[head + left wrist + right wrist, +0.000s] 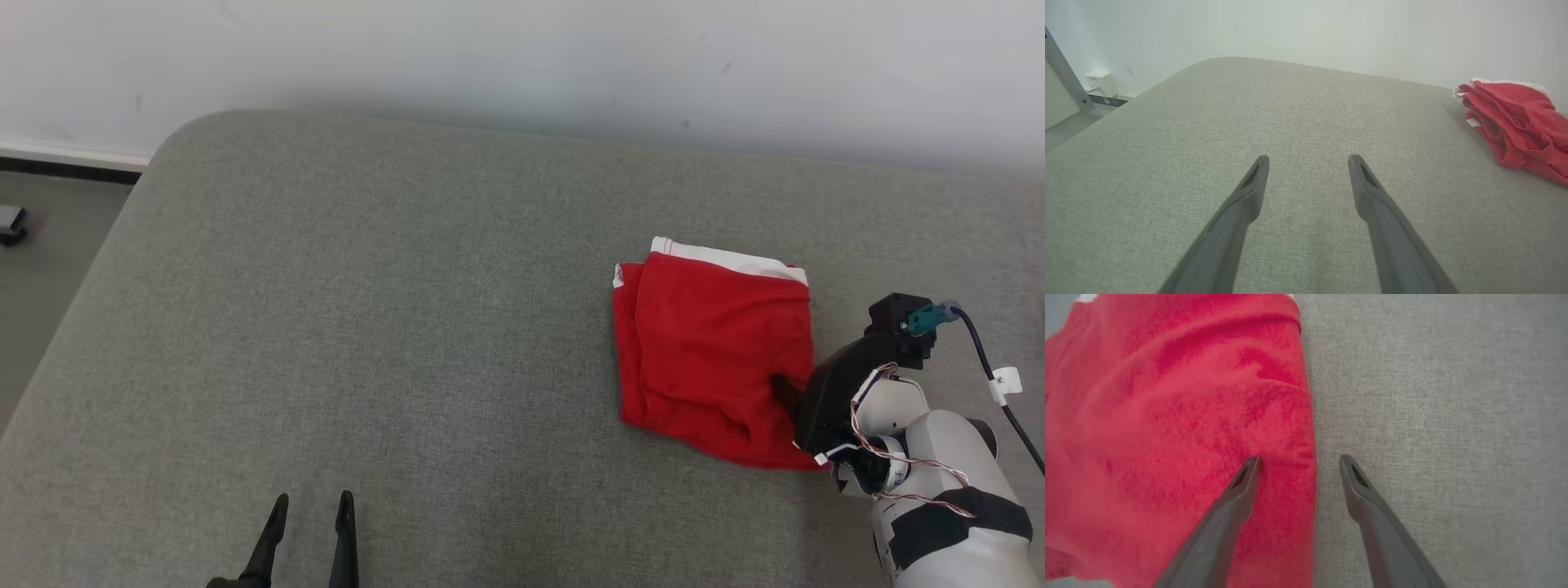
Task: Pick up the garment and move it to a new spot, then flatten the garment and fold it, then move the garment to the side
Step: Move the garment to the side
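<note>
The garment (714,351) is red with a white band along its far edge. It lies folded into a rough square on the right half of the grey cushioned surface (392,327). My right gripper (1299,462) is open and straddles the garment's (1167,428) right edge, one finger over the red cloth, the other over bare grey fabric. In the head view its dark housing (849,384) covers the fingers at the garment's near right side. My left gripper (314,505) stands open at the lower left, far from the garment (1515,118), with nothing between its fingers (1253,179).
A pale wall (522,65) runs behind the surface. The surface's rounded left edge drops to a floor (41,269) with a small dark object (11,222). A white box (1102,83) sits at the wall's foot in the left wrist view.
</note>
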Robot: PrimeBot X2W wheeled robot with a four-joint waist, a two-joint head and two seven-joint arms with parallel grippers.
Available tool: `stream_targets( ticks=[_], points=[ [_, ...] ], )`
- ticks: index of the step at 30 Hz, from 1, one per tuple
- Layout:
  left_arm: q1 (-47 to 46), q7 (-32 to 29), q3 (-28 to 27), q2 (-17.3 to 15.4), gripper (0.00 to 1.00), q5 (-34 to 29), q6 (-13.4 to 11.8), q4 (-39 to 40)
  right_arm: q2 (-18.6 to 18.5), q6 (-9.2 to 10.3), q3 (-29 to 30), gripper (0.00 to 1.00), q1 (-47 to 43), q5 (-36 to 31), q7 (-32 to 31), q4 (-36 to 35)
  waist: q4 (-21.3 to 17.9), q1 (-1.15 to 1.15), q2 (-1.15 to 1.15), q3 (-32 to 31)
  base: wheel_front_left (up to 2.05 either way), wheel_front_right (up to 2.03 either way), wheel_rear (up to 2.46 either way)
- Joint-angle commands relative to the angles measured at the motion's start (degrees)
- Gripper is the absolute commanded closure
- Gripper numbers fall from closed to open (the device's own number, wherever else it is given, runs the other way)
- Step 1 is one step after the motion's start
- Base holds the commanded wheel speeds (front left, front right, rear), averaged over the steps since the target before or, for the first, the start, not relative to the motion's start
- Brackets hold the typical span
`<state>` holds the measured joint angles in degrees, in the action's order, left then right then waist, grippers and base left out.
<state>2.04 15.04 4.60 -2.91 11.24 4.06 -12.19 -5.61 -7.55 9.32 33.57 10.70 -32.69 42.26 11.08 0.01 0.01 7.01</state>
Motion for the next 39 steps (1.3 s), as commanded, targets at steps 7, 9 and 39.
stream_targets(
  ticks=[7, 9, 39],
  points=[
    [-1.76, 0.15, 1.49, 0.05, 0.00, 1.47, -0.47, 0.24, 1.09, 0.15, -1.51, 0.00, 0.19, -1.74, -1.68, 3.63, 2.20, -0.01, -0.01, 4.10, 0.00, 0.00, 0.00],
    [-2.53, 0.15, 1.73, 0.03, 0.00, 2.10, -0.62, 1.16, 0.52, 0.13, -3.40, 0.93, 0.27, -2.68, -1.32, 3.35, 1.72, -0.01, -0.01, 4.46, 0.00, 0.00, 0.00],
    [-9.47, 0.15, -4.41, -0.36, 0.00, -3.00, 1.75, 9.34, -29.57, 0.17, -34.21, 1.00, 16.98, 6.29, -10.37, -21.73, -24.75, -0.01, -0.01, 16.09, 0.00, 0.00, 0.00]
  ],
)
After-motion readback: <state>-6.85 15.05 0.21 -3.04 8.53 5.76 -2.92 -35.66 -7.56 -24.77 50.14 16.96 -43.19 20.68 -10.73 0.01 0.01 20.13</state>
